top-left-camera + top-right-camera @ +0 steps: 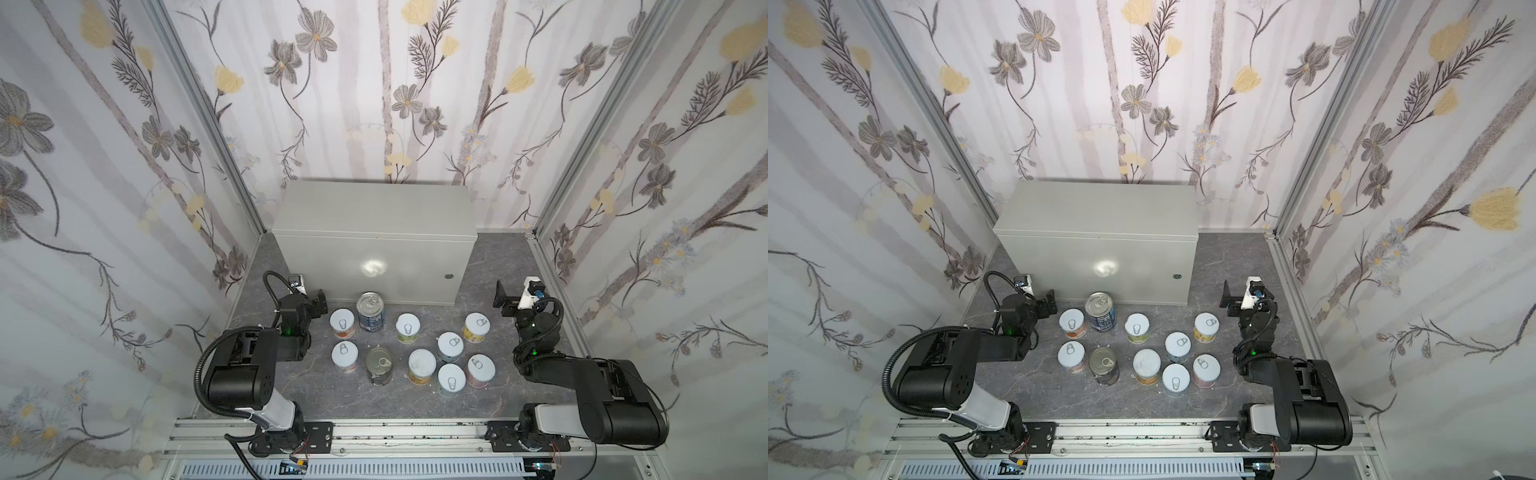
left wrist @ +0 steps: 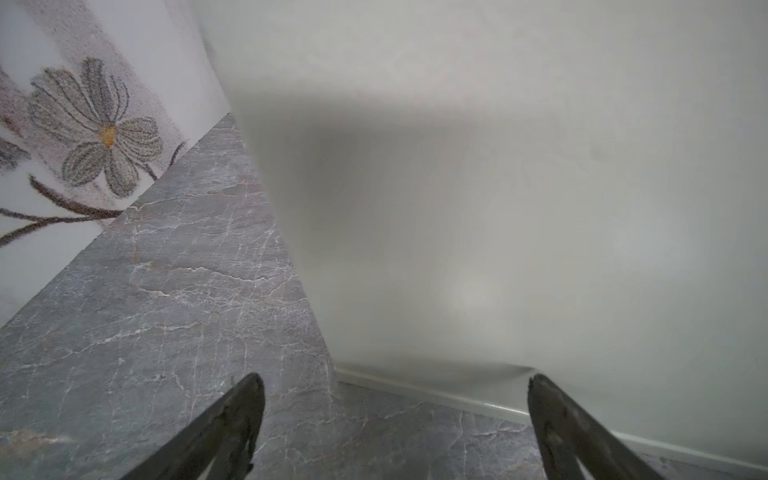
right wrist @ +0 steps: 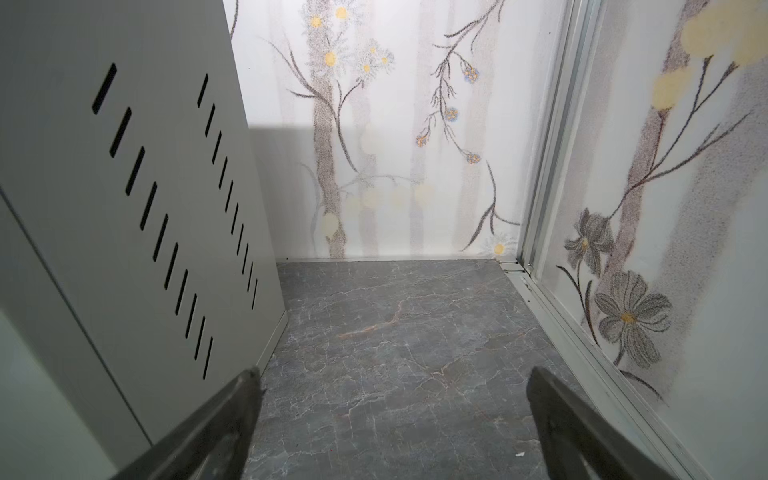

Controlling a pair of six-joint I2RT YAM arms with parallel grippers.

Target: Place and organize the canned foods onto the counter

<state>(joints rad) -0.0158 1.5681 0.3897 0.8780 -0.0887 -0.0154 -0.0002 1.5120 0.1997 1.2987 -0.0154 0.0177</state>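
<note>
Several short cans with white lids, such as one (image 1: 342,322) on the left and one (image 1: 476,326) on the right, stand on the dark marbled floor in front of the counter (image 1: 374,216). Among them are two taller cans with metal lids (image 1: 371,311) (image 1: 379,365). The grey counter (image 1: 1100,208) has nothing on its flat top. My left gripper (image 1: 321,300) (image 2: 395,380) is open and holds nothing, close to the counter's front left corner (image 2: 498,208). My right gripper (image 1: 501,296) (image 3: 392,374) is also open with nothing in it, by the counter's slotted right side (image 3: 104,208).
Floral-papered walls (image 1: 124,208) close in the left, back and right. An aluminium rail (image 1: 415,432) carrying both arm bases runs along the front. A strip of marbled floor (image 3: 395,332) lies between the counter's right side and the metal frame post (image 3: 552,166).
</note>
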